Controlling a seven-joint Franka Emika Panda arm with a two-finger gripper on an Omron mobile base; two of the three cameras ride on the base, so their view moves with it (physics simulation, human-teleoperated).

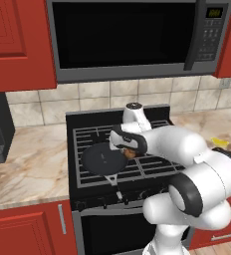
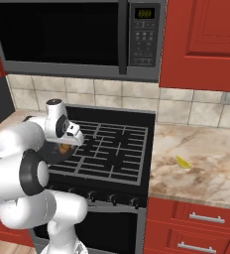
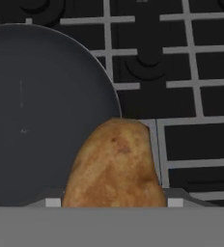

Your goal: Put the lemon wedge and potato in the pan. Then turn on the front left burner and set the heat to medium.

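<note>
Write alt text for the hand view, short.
A brown potato fills the lower middle of the frame, held in the gripper just over the right rim of the dark round pan, which is bare inside. Light grey stove grate bars run behind and to the right.

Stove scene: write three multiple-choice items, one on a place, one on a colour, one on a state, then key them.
1. Where does the lemon wedge lie?
A. in the pan
B. on the counter right of the stove
C. on the microwave

2. What colour are the cabinets?
A. red
B. white
C. green

3. What is the state of the tool?
A. open and free
B. shut on the potato
C. shut on the pan's handle

Key: 1 B, the wedge rests on marble; 2 A, the doors are red; 3 B, the hand view shows the potato held at the edge of the pan.
</note>
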